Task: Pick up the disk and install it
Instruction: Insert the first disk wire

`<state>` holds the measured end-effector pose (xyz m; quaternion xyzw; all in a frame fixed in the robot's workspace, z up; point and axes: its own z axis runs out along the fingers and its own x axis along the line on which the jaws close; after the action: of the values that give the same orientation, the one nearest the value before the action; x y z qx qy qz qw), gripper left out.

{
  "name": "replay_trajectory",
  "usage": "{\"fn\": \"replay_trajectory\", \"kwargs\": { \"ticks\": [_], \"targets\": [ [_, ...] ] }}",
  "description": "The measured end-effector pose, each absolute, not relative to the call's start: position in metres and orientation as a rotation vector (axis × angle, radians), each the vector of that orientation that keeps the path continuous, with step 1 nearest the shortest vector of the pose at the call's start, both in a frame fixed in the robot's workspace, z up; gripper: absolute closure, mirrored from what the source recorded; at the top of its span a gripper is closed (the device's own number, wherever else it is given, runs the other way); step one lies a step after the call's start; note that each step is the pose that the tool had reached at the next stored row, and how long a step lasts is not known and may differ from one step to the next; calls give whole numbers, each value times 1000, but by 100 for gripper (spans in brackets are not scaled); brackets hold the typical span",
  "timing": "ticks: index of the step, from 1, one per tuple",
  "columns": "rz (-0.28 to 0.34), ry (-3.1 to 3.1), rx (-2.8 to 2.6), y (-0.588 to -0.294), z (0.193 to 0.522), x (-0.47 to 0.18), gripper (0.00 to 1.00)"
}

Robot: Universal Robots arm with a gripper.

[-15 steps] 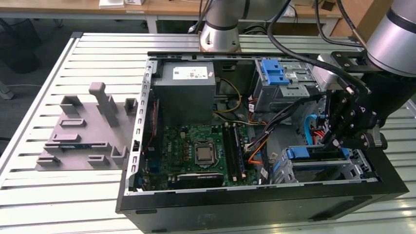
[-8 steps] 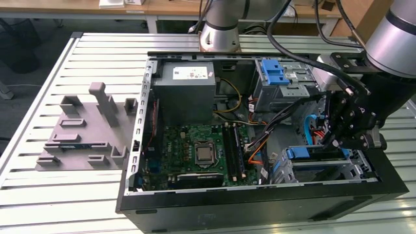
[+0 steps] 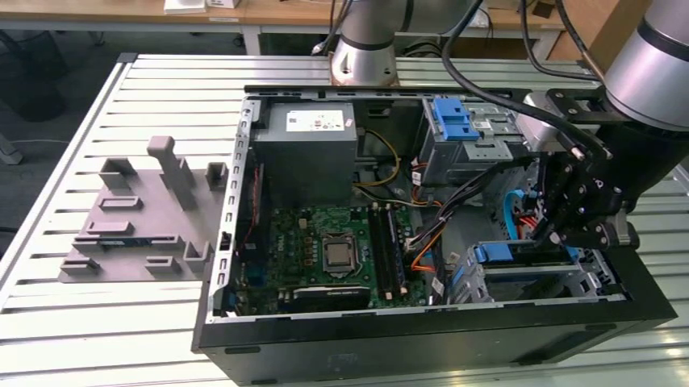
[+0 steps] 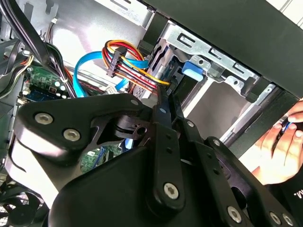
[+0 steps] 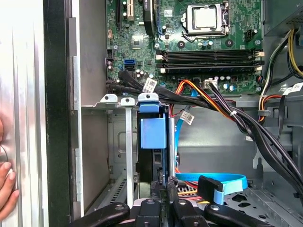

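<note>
The disk (image 3: 515, 253) sits in the lower metal bay at the front of the open computer case (image 3: 226, 242), on the exterior view's right. Its blue end handle (image 5: 154, 128) faces the motherboard, and its dark body (image 5: 147, 163) runs back into the slot. My gripper (image 3: 551, 235) hangs directly over the bay. In both wrist views its two black fingers (image 5: 157, 189) lie pressed together, tips (image 4: 165, 97) right at the disk's near edge, just short of the blue handle (image 4: 191, 69). I see nothing between the fingers.
Bundled cables (image 5: 227, 113) and a blue data cable (image 5: 213, 179) cross beside the bay. A blue bracket (image 3: 457, 121) tops the upper drive bay. A grey stand (image 3: 140, 218) sits on the slatted table. A person's hand (image 4: 280, 144) rests at the case's outer side.
</note>
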<state>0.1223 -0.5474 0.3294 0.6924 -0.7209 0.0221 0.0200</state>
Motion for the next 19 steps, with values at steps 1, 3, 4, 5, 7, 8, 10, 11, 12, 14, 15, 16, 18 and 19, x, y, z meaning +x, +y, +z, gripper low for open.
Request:
{"fn": "replay_trajectory", "kwargs": {
  "ticks": [1, 3, 4, 5, 7, 8, 10, 11, 12, 14, 15, 16, 18, 19],
  "targets": [
    [68, -2236, 2148, -547, 329, 122, 84],
    [68, -2237, 2148, -547, 329, 122, 84],
    [68, -2237, 2148, -547, 329, 122, 83],
    [68, -2237, 2148, -547, 329, 122, 83],
    [66, -2238, 2149, -547, 331, 122, 76],
    [65, -2238, 2149, -547, 333, 122, 76],
    [62, -2239, 2151, -547, 336, 122, 76],
    [60, -2240, 2151, -547, 338, 122, 76],
    [58, -2241, 2152, -547, 340, 122, 76],
    [57, -2242, 2153, -547, 342, 122, 76],
    [56, -2242, 2153, -547, 342, 122, 76],
    [56, -2242, 2153, -547, 342, 122, 78],
    [56, -2242, 2153, -547, 342, 122, 84],
    [56, -2242, 2153, -547, 342, 122, 89]
  ]
}}
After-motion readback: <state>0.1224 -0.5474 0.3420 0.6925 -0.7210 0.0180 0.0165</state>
